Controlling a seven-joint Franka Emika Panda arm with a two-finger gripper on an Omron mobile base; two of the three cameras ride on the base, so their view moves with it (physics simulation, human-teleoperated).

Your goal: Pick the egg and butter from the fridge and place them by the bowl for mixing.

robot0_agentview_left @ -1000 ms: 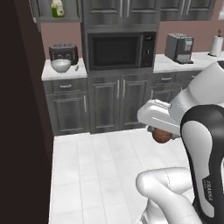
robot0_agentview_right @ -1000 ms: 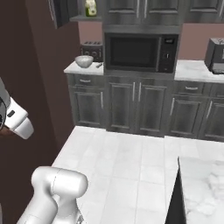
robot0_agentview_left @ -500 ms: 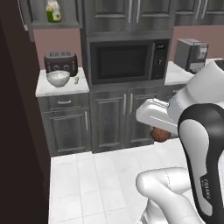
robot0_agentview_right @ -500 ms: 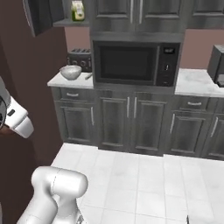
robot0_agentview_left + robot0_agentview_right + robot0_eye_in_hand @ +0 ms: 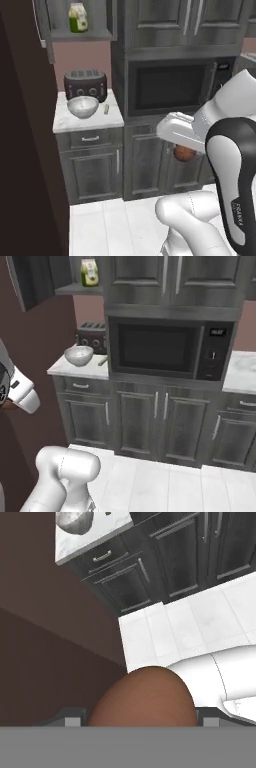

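A smooth reddish-brown egg (image 5: 142, 694) sits between my gripper's (image 5: 142, 720) two finger tips, and the gripper is shut on it. In the left base view the egg (image 5: 184, 152) hangs under the white hand, in front of the lower cabinet doors. The pale speckled bowl (image 5: 83, 106) stands on a small white counter (image 5: 95, 122) to the left and farther back. A small pale olive stick, the butter (image 5: 106, 109), lies just right of the bowl. The right base view shows the bowl (image 5: 78, 355) and butter (image 5: 102, 361) too. The fridge is out of view.
A dark toaster (image 5: 85, 84) stands behind the bowl. A built-in microwave (image 5: 175, 85) is to the counter's right, and a green bottle (image 5: 77, 17) sits on an upper shelf. A tall dark brown panel (image 5: 25, 150) walls off the left. White floor tiles (image 5: 165, 486) lie below.
The whole picture has shifted: the base has driven nearer the counter, so bowl, toaster and microwave look larger and more central. The egg stays in the gripper.
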